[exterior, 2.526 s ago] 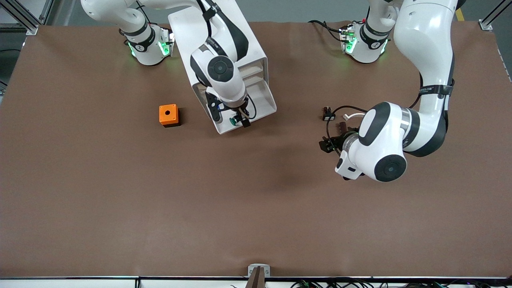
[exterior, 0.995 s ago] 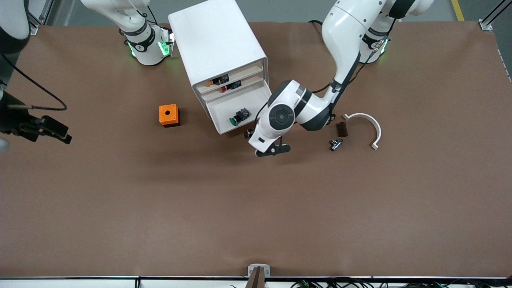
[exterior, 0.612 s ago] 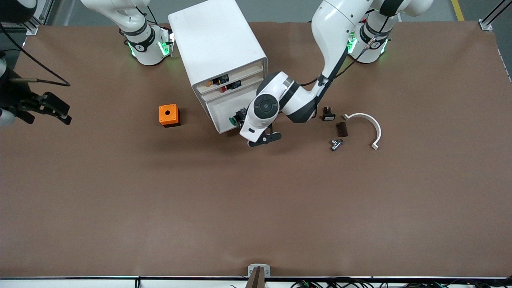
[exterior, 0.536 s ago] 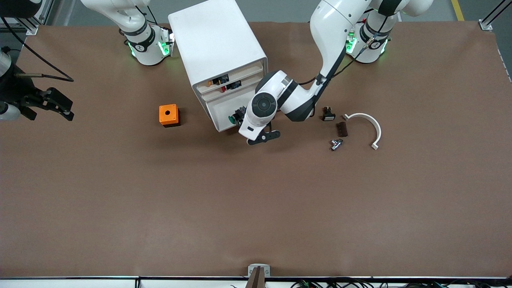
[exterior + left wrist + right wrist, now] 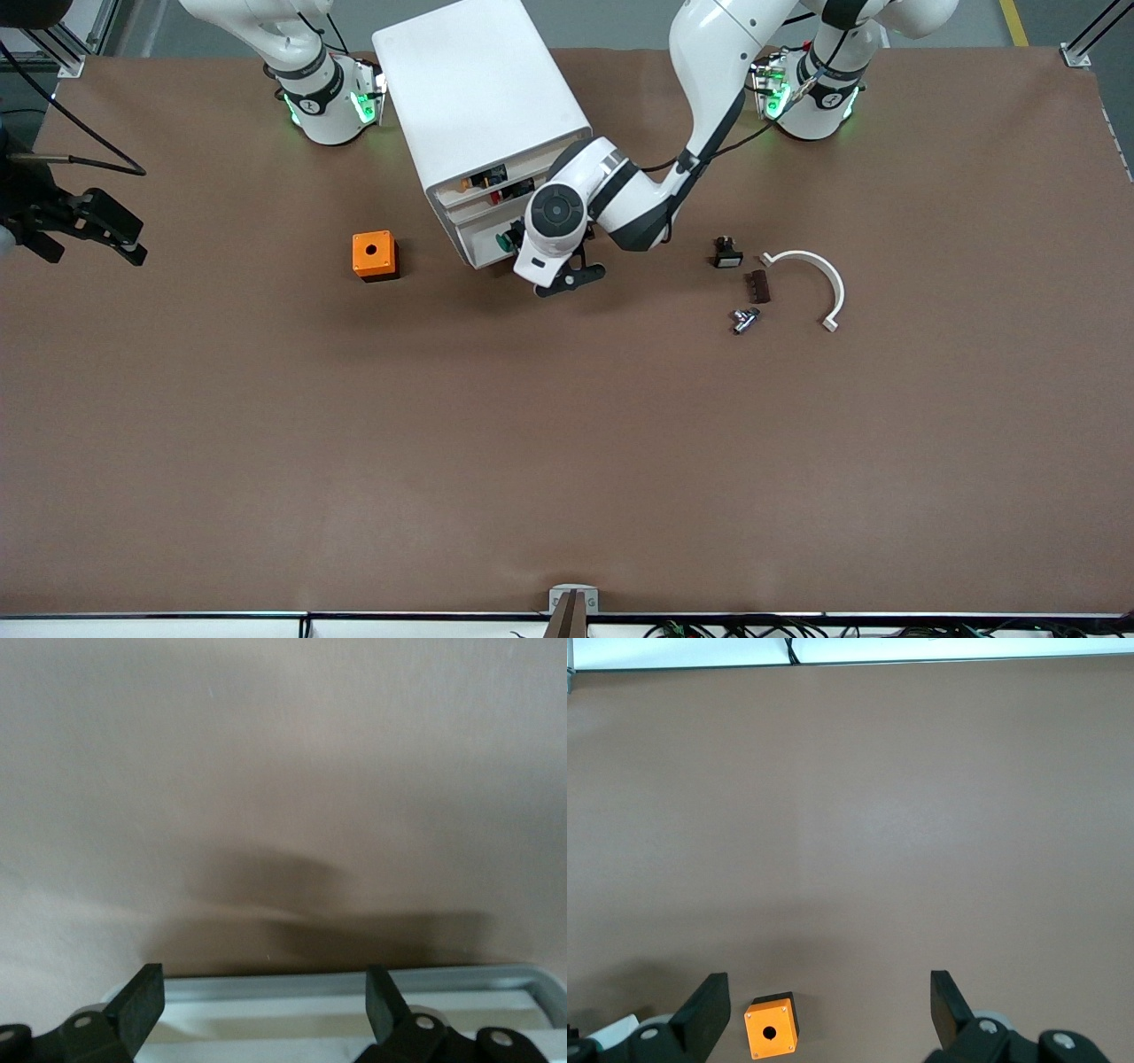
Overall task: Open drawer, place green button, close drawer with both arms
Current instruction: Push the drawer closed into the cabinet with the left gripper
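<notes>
Your left tool point(image 5: 567, 275), spread wide and empty, presses the light, free-sliding drawer point(image 5: 483, 245) front; keep contact central, while the right tool point(image 5: 84, 232) waits open.

Both arms are built of glossy white rounded shells joined by dark grey bands. A round dark grey cap with a ringed centre is seen on the left arm's wrist joint, and a thin black cable is run along that arm. Each white base is ringed by a black band and lit by green lamps. The left pincer point(image 5: 263, 1014) is made of matt black wedge-shaped fingers point(image 5: 142, 1003) with silver screws at their roots. The right pincer point(image 5: 828, 1014) is alike, black and blocky, trailed by a black cable.
</notes>
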You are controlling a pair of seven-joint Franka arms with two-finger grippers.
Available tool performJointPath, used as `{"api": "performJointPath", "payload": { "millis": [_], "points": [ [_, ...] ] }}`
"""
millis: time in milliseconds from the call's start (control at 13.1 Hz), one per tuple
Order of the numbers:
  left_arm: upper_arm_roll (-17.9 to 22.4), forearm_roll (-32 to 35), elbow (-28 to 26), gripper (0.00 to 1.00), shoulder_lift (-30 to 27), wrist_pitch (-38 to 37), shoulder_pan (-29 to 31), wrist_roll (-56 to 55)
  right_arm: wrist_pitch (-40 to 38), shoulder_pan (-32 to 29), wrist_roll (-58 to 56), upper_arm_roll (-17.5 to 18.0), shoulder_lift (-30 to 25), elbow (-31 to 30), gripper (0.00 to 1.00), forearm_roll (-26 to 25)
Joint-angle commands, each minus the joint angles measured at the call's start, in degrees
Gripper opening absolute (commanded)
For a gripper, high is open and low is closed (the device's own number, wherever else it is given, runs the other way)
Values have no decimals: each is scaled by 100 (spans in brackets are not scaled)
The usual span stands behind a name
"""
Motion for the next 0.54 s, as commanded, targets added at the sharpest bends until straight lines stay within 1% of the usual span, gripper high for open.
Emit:
{"api": "performJointPath", "payload": {
  "millis": [0,230,459],
  "points": [
    [-70,-71,-51,100,-77,-81,-169,-177,-101,-143,-86,62,-12,58,100,114],
    [-211,-80,-60,100,-51,-81,-170,-177,-101,-152,-78,-96,-12,93,100,106],
    [-247,-106,-43,100,-95,-81,-135,-414,-110,-151,-77,-105,-12,119,100,105]
  ]
}}
